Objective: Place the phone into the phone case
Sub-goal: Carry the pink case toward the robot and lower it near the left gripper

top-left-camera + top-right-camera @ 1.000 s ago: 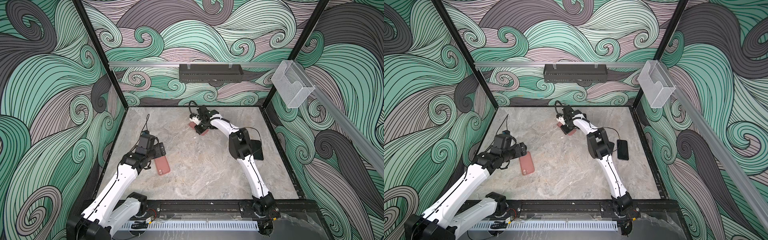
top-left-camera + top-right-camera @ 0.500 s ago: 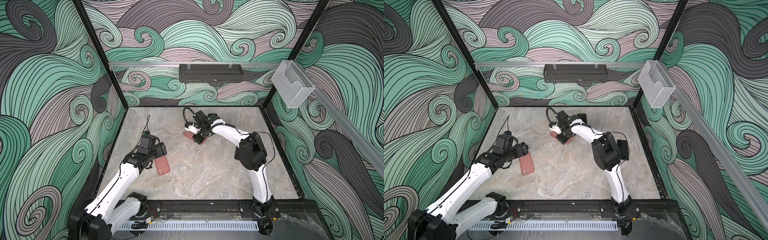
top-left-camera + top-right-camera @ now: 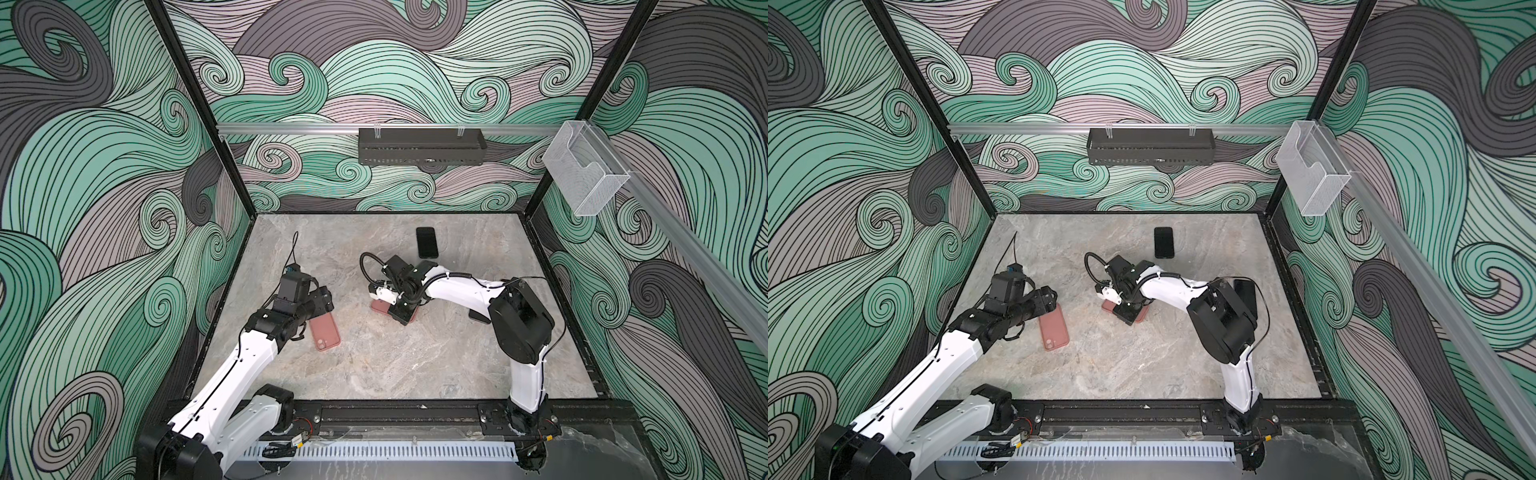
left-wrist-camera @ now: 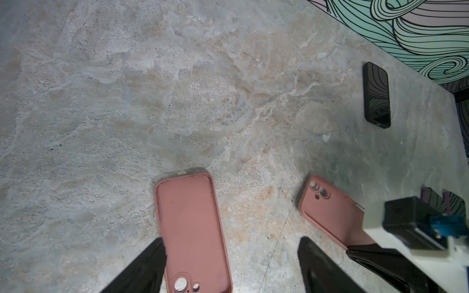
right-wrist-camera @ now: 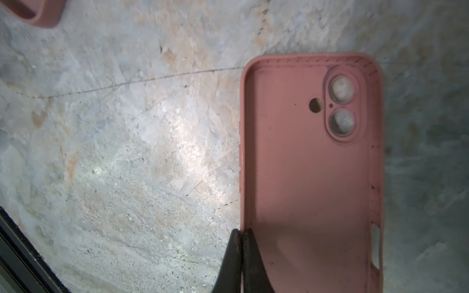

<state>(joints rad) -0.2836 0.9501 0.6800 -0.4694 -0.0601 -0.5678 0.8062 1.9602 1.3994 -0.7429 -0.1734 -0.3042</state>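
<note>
Right wrist view shows your right claw (image 5: 241, 232) clenched on the side wall of the pink phone case (image 5: 309, 177), which lies open side up on the counter (image 5: 127, 152). Your left claw (image 4: 231, 242) hangs open well above a second pink case (image 4: 190, 223). The black phone (image 3: 427, 242) lies well apart, toward the back wall.

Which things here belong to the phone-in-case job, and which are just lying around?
Job: pink case, side wall pinched in the shut right gripper; second pink case by the open left gripper; black phone near the back; second black phone, partly hidden behind the right arm.
Lying about: black wall basket; clear holder.
</note>
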